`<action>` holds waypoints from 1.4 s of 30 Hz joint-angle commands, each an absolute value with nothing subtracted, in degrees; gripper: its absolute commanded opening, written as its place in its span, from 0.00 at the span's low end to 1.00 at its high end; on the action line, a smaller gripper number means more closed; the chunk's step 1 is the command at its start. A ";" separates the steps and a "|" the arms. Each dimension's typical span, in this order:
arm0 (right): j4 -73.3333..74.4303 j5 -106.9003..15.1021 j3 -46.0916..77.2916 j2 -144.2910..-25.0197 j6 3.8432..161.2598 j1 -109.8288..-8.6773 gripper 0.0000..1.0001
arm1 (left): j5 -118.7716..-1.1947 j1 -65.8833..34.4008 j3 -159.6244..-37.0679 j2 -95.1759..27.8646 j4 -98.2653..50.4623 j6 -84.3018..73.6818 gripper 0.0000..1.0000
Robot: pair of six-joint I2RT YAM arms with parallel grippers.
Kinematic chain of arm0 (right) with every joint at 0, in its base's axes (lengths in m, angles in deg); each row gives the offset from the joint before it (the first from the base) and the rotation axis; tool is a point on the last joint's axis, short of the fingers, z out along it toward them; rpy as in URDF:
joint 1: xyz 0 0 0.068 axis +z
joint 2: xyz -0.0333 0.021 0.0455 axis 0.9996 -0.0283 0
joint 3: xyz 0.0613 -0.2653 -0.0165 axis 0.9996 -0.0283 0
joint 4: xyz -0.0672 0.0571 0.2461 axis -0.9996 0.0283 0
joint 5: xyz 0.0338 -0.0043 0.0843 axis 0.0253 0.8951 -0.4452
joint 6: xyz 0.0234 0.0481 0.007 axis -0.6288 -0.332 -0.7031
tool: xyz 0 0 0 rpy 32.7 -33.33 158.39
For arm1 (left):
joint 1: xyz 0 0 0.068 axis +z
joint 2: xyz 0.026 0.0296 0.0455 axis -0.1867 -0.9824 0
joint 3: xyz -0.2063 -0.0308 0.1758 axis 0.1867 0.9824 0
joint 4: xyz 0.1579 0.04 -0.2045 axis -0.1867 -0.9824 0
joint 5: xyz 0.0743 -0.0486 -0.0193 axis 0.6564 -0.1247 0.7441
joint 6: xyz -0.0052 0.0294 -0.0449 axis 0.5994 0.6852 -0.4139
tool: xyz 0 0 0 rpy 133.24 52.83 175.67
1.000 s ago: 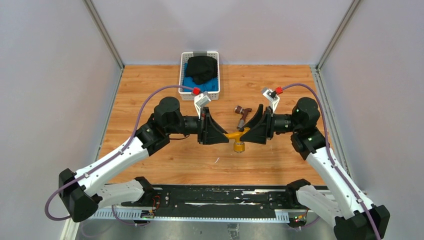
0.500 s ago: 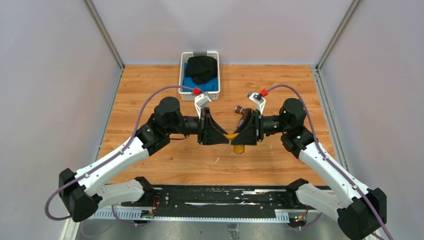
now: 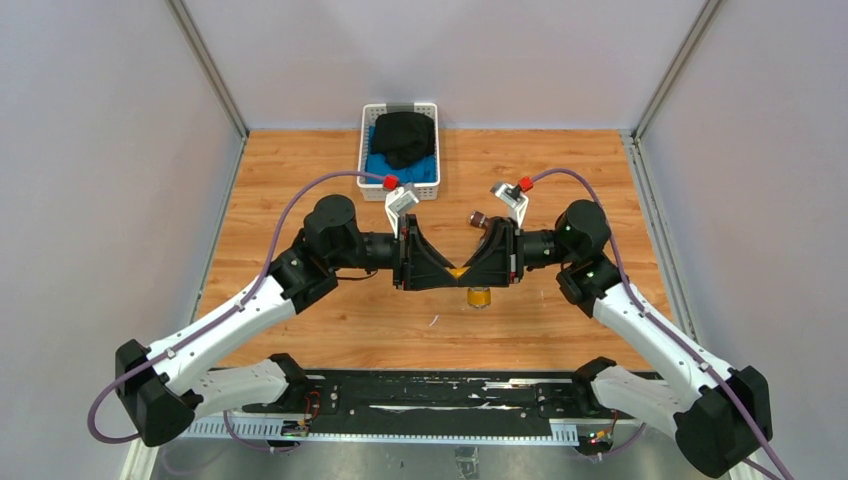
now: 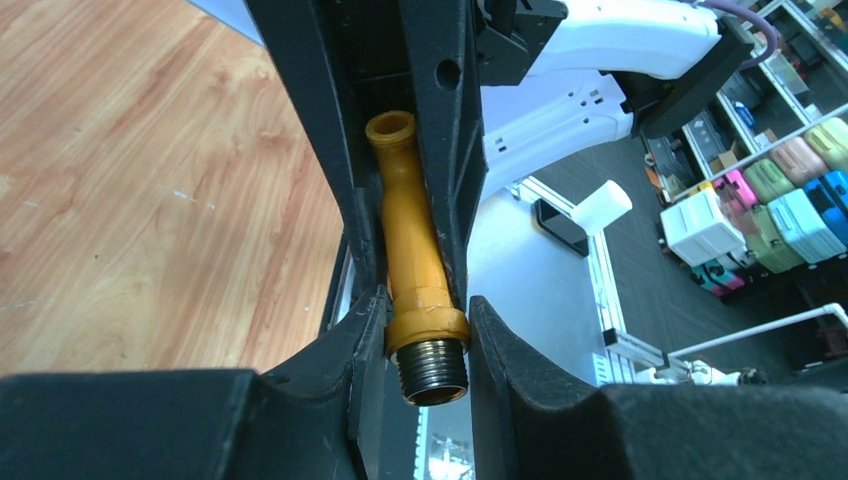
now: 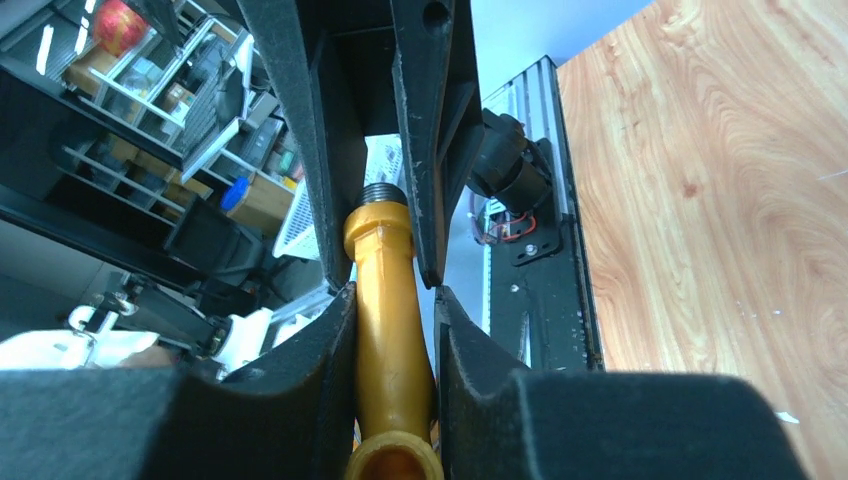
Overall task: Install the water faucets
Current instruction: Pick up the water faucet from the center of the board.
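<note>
The brass-yellow water faucet hangs level above the table between both grippers, its knob pointing down toward the near side. My left gripper is shut on the collar beside the dark threaded end. My right gripper faces it from the right, and its fingers press both sides of the yellow spout. The fingertips of the two grippers overlap along the faucet. The dark reddish-brown water faucet lies on the table just behind the right gripper, mostly hidden.
A white basket with a black cloth over blue items stands at the back centre. Grey walls enclose the wooden table on three sides. A black rail runs along the near edge between the arm bases.
My right gripper has slid left along the yellow faucet's spout and closed its fingers onto it. The left gripper has kept its hold and barely moved.
</note>
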State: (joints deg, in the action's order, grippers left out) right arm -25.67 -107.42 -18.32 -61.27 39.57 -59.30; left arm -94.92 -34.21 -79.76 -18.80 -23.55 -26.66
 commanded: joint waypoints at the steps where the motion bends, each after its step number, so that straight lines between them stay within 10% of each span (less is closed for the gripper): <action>1: -30.64 -107.00 -19.55 -60.87 36.81 -58.20 0.09 | -93.97 -33.89 -78.85 -17.57 -21.29 -26.54 0.00; 9: -33.31 -102.01 -21.75 -60.39 35.37 -58.22 0.00 | -92.40 -33.85 -78.65 -17.32 -22.41 -26.08 0.02; 13: -13.18 -91.64 -18.78 -57.85 45.95 -58.73 0.00 | -89.05 -32.65 -79.33 -17.55 -25.73 -24.90 0.68; 15: 1.43 -84.21 -16.02 -55.81 52.81 -60.64 0.00 | -87.35 -31.60 -78.99 -17.40 -27.56 -24.98 0.85; 24: 27.91 -55.71 -16.91 -46.66 63.35 -75.25 0.00 | -70.90 -31.88 -84.70 -32.02 -41.88 -15.64 0.91; 42: 45.32 -38.83 -10.03 -35.40 67.11 -81.26 0.00 | -39.70 -39.12 -130.37 -76.99 -65.68 -13.86 0.89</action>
State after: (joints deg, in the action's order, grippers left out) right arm 40.33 -41.79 -11.96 -36.41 64.70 -80.41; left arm -46.47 -37.10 -122.49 -72.73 -59.09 -16.12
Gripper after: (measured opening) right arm 0.274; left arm 0.882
